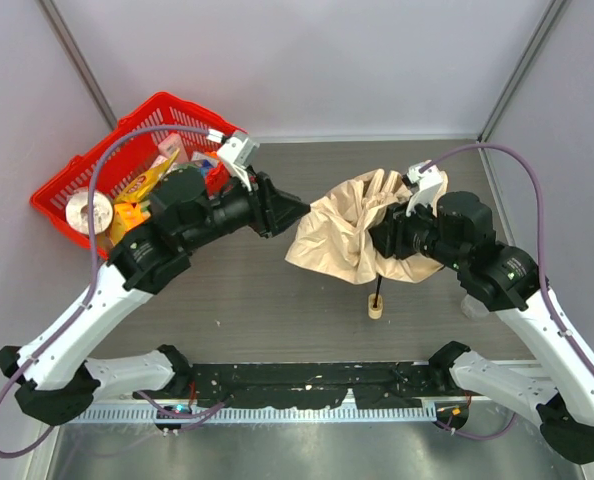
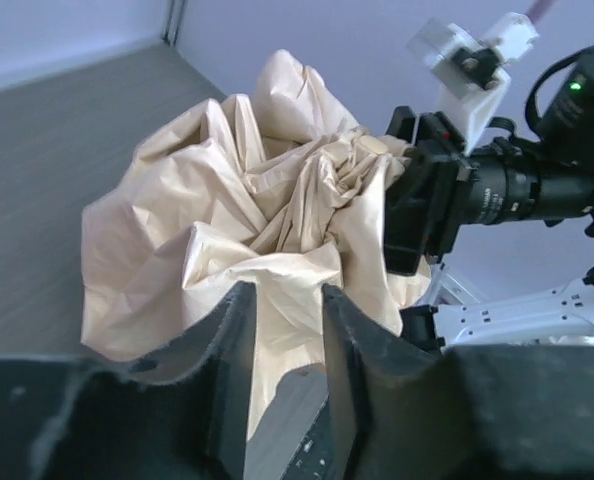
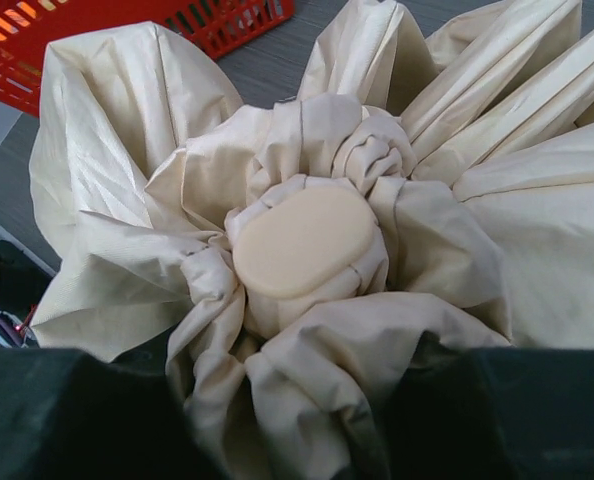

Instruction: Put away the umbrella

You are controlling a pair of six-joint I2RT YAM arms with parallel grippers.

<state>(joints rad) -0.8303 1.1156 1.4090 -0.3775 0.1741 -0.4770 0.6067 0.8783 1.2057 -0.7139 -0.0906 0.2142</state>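
Observation:
The umbrella is a crumpled beige bundle of fabric in the middle of the table. Its black shaft runs down to the small tan handle, which rests on the tabletop. My right gripper is shut on the bunched fabric just below the umbrella's oval top cap; the folds fill the space between the dark fingers. My left gripper is open at the canopy's left edge. The fabric lies at its fingertips and fills most of the gap between them.
A red basket stands at the back left, behind my left arm. It holds a tape roll and snack packs. Grey walls close in the table at the back and on both sides.

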